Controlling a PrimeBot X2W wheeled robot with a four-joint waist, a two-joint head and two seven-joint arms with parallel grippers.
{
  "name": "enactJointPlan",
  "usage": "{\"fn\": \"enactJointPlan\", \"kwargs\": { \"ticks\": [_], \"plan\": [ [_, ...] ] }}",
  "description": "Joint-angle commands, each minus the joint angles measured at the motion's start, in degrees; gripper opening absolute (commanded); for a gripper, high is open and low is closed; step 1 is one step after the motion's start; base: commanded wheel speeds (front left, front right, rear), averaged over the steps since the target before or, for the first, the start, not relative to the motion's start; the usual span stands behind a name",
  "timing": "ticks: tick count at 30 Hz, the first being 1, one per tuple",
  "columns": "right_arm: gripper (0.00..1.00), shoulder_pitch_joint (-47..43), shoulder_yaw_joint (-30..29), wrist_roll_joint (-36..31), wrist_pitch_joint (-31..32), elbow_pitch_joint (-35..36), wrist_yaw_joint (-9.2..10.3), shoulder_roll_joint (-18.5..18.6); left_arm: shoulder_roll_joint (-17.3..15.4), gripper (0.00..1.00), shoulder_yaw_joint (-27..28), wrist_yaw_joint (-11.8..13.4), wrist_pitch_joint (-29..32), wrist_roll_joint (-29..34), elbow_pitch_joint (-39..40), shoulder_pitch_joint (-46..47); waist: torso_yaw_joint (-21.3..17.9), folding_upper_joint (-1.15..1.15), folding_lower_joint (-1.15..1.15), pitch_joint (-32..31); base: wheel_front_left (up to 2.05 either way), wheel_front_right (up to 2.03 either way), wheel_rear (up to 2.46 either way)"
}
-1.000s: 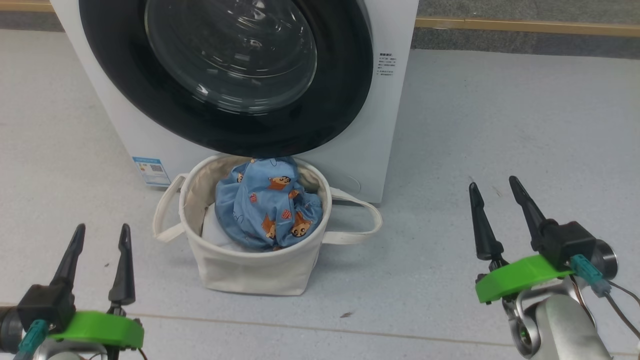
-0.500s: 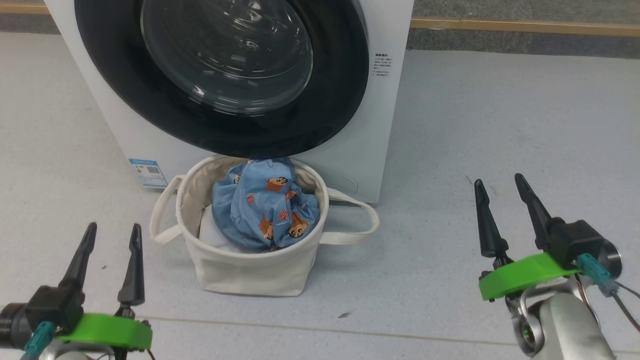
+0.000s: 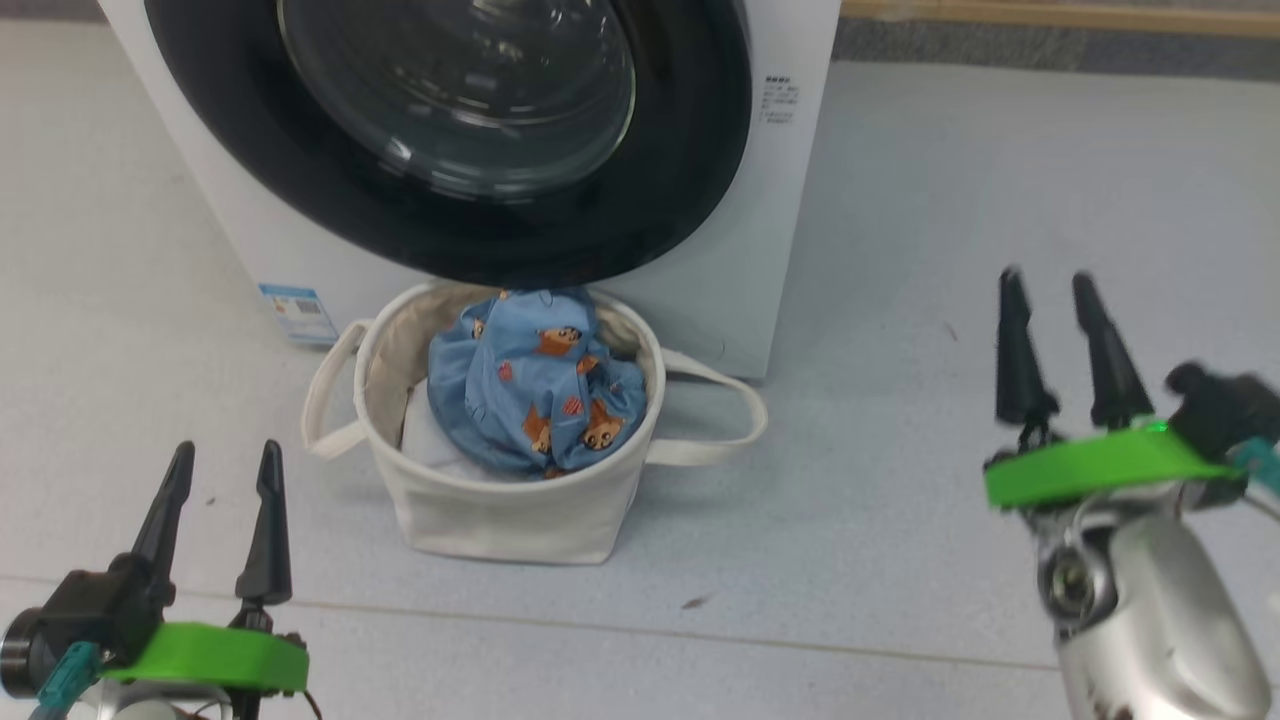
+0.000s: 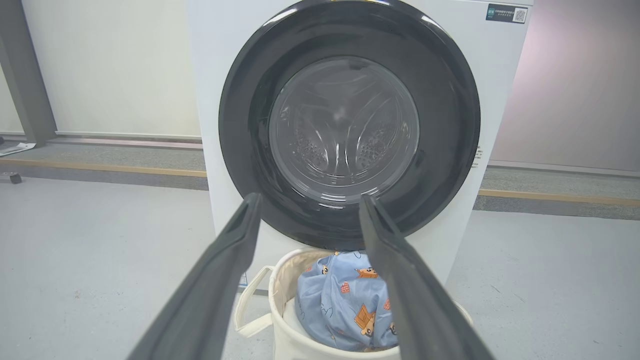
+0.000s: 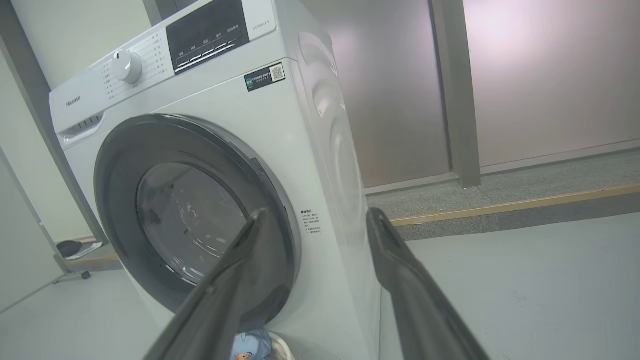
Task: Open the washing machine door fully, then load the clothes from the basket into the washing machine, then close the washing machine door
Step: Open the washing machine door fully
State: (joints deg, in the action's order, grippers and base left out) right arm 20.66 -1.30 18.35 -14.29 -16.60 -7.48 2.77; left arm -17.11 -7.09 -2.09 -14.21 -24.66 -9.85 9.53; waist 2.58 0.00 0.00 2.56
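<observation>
The white washing machine (image 3: pixel 760 230) stands ahead, its round black-rimmed door (image 3: pixel 450 130) closed flat against the front. Right below the door sits the cream canvas basket (image 3: pixel 500 510) on the floor. A light blue garment with brown cartoon prints (image 3: pixel 535 385) is heaped in it over something white. My left gripper (image 3: pixel 225 455) is open at the lower left, short of the basket. My right gripper (image 3: pixel 1047 282) is open at the right, raised, beside the washer's right side. The door (image 4: pixel 350 120) fills the left wrist view between the fingers; the right wrist view shows the door's right edge (image 5: pixel 280 210).
Grey floor (image 3: pixel 900 300) stretches to the right of the washer. A low step with a wooden strip (image 3: pixel 1060 15) runs behind. A blue sticker (image 3: pixel 295 310) sits on the washer's lower left front. The basket's loop handle (image 3: pixel 730 420) sticks out to the right.
My right gripper has risen and moved forward, its fingers now more upright. The left gripper shifted slightly right. The head camera also shifted a little.
</observation>
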Motion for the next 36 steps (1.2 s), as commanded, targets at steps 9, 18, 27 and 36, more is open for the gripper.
{"fn": "enactJointPlan", "kwargs": {
  "ticks": [9,18,27,36],
  "plan": [
    [0.00,16.33,-3.01,23.27,0.67,-6.97,-0.01,0.25,0.02,1.00,4.48,-1.94,-0.78,-0.50,2.88,4.86,2.51,0.00,0.00,6.18,0.00,0.00,0.00],
    [0.00,33.55,-9.51,47.30,20.07,-18.93,-0.01,5.65,2.08,1.00,5.98,-4.09,-0.78,-0.54,3.27,6.80,5.38,0.00,0.00,12.10,0.00,0.00,0.00],
    [0.00,49.64,-8.71,49.77,31.85,-33.74,-0.01,9.79,4.17,1.00,7.01,-5.17,-0.78,-0.75,3.30,9.59,8.49,0.00,0.00,18.36,0.00,0.00,0.00],
    [0.00,62.23,-6.51,45.91,33.64,-43.62,-0.01,10.77,5.77,1.00,5.70,-5.37,-0.78,-2.09,4.01,12.45,11.91,0.00,0.00,24.01,0.00,0.00,0.00]
  ]
}}
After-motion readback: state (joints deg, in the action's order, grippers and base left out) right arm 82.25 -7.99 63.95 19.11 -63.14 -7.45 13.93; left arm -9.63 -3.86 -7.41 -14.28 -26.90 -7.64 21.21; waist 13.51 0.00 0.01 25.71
